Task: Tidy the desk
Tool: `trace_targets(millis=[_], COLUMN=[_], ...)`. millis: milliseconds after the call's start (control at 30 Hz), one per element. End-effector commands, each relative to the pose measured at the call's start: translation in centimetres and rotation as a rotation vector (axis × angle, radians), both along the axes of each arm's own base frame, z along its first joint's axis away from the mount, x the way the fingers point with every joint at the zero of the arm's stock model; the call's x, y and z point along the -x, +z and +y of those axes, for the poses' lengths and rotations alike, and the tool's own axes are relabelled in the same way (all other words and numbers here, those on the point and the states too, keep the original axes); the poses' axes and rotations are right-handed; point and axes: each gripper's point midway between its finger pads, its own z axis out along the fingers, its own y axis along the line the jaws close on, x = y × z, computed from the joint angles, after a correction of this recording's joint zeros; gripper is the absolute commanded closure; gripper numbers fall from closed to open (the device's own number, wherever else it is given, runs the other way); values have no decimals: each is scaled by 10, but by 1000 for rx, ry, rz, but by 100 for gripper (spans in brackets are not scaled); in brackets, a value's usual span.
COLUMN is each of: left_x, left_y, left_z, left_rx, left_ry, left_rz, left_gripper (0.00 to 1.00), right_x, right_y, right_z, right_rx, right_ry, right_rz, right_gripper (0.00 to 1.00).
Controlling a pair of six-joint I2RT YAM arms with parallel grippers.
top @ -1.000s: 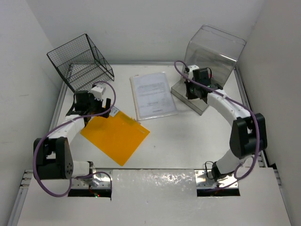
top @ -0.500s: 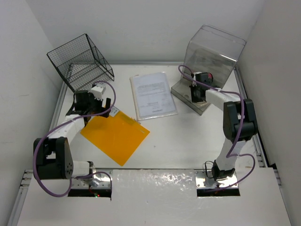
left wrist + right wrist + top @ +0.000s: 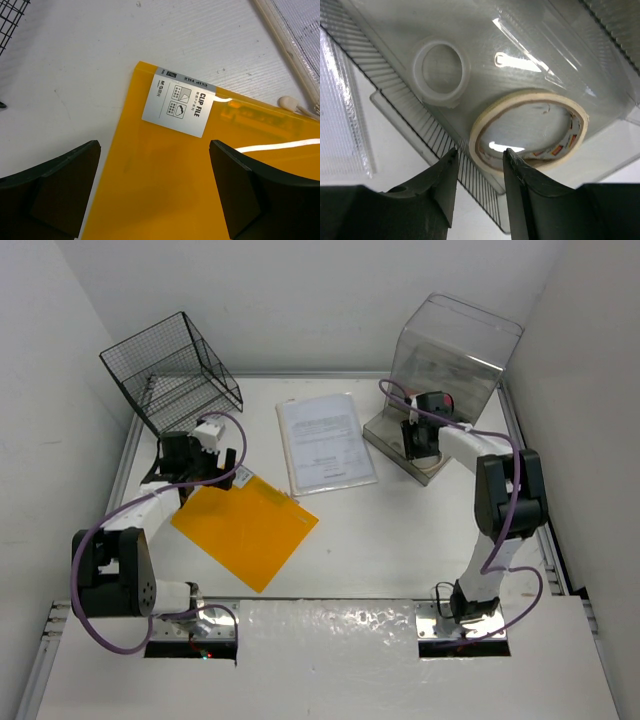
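Note:
The white desk [image 3: 400, 530] carries a yellow clip file [image 3: 245, 525] at its left. My left gripper [image 3: 215, 468] hovers over the file's labelled corner. Its jaws are wide open [image 3: 154, 147] and nothing is between them above the yellow cover [image 3: 200, 190]. My right gripper [image 3: 418, 440] is at the clear drawer tray [image 3: 395, 60] at the back right. A roll of cream tape [image 3: 576, 131] lies in the tray. The right gripper [image 3: 480, 152] is open. One finger stands outside the roll's near rim and the other inside its ring.
A black wire rack [image 3: 170, 375] stands tilted at the back left. Printed sheets in a clear sleeve [image 3: 325, 440] lie at the back middle. A clear plastic box [image 3: 455, 340] rises behind the tray. A white ring [image 3: 441, 70] sits in the tray beside the tape.
The right arm's elbow folded in and its gripper moved down into the tray. Its jaws went from shut to apart around the tape roll's rim. The left arm stayed still.

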Motion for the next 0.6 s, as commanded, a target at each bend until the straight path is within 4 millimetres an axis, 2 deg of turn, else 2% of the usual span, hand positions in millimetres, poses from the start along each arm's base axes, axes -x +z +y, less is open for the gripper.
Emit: trace_targets(millis=[0,33,67,100,133,167,200,267,300,333,367,400,467,567], left_x=[-15,-16,-15,-15,-15,-15,-15,-15,-15,-15,-15,-15,-15,-14], left_y=[18,19,18,19,18,18,18,17,17,17,17,17,18,17], left_z=[3,4,4,4,4,4,4,4,4,4,4,4,4,4], left_rx=[-5,-5,-6,-6,-7,-7,-6,-7,-7,-6,-6,-6,-7,-7], left_ry=[-3,-1,0,-2,0,0,2,1,0,2,0,-2,-1,-1], left_rz=[-56,-59,-55,-58,-58,-56,-56,-55,-53,-53,-55,-52,-54,-51], left_gripper=[11,11,11,11,11,11,11,11,11,11,11,11,11,11], right_x=[1,-1,10,7,14,20,20,29,31,32,31,35,24,10], right_y=[44,50,46,61,57,59,62,54,46,40,35,17,14,7], right_z=[12,15,28,29,34,53,56,75,82,89,90,82,73,45], right_rx=[-14,-6,13,62,98,129,182,189,189,188,195,237,314,501], right_ry=[37,38,76,101,131,187,242,318,356,385,392,386,356,278], right_rz=[-72,-109,-111,-174,-175,-191,-210,-206,-193,-178,-162,-95,-71,-16], right_gripper=[60,61,62,64,65,68,78,88,97,100,100,100,100,100])
